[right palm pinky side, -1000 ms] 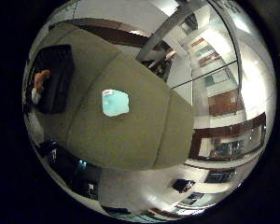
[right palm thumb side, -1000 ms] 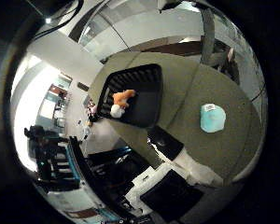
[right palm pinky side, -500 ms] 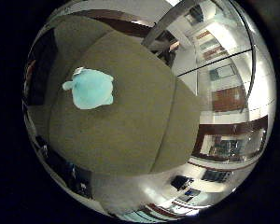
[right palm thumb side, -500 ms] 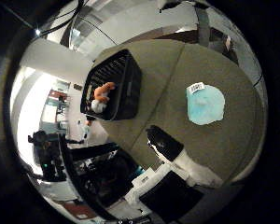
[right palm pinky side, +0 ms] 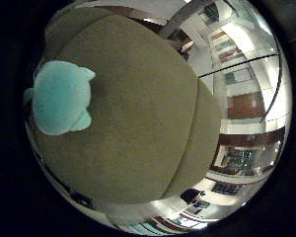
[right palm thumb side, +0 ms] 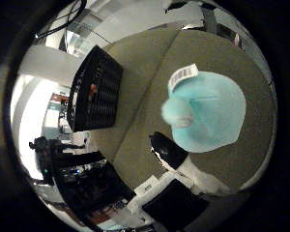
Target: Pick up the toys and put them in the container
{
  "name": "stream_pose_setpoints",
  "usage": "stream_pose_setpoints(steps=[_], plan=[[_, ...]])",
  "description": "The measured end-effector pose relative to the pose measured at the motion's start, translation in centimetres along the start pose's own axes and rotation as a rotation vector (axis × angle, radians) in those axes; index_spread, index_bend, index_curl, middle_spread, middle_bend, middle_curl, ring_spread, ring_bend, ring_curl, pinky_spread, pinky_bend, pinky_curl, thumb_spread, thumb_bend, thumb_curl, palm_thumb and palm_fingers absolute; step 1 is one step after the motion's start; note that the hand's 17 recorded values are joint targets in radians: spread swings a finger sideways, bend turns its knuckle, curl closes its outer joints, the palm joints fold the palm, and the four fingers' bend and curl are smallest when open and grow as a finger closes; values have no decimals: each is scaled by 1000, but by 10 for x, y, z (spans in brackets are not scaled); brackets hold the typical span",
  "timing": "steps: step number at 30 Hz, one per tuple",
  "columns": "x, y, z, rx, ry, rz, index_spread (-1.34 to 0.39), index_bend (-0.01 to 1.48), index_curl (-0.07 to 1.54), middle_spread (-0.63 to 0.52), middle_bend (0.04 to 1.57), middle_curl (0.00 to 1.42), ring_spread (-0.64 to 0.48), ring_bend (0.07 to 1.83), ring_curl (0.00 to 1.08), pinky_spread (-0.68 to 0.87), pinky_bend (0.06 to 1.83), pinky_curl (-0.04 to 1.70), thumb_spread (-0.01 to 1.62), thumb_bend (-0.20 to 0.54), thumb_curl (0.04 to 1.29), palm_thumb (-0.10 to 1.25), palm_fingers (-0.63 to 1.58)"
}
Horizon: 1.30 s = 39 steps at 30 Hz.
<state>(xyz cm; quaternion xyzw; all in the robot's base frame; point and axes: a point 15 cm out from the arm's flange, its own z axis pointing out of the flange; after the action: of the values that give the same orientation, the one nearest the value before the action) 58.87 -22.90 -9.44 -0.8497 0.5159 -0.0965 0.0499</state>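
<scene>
A light teal plush toy (right palm thumb side: 210, 112) with a white tag lies on the olive-green table (right palm pinky side: 138, 108), large in both palm views and so close under my palm. One black-tipped finger (right palm thumb side: 168, 150) of my hand (right palm thumb side: 183, 169) reaches out just beside the toy, not touching it as far as I can see. The black slatted container (right palm thumb side: 94, 89) stands on the same table a short way off, seen from its side, with a bit of an orange toy inside. Nothing is held.
The table's edge (right palm pinky side: 202, 148) drops off to a room with glass walls and shelving beyond. Dark equipment (right palm thumb side: 82, 179) stands on the floor past the container's side of the table.
The camera has come down toward the table: the teal toy has grown from a small patch to a large shape, and the container has slid toward the view's edge.
</scene>
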Motion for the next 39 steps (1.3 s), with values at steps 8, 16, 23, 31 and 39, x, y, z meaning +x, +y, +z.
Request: stream_pose_setpoints(steps=[8,16,23,31,39], plan=[[-2,4,35,-38,-25,-24,-418,171,300,19,191,307,152,338,253,354,606,74,1077,-25,314,536,203],[-15,17,48,-120,-40,-60,-383,177,291,-123,327,352,-82,633,297,206,817,17,1070,-21,309,530,755],[-8,15,38,-120,-29,-74,-404,502,470,-201,800,560,-234,964,449,-297,1194,139,1070,-3,355,695,1394],[27,29,-11,-109,3,-30,-276,1061,742,-153,1238,728,-219,1327,628,-204,1531,376,1007,4,488,999,1209],[23,22,-107,-79,37,-23,-218,1179,772,-120,1328,741,-215,1371,706,-167,1577,494,1003,-12,594,1065,1132]])
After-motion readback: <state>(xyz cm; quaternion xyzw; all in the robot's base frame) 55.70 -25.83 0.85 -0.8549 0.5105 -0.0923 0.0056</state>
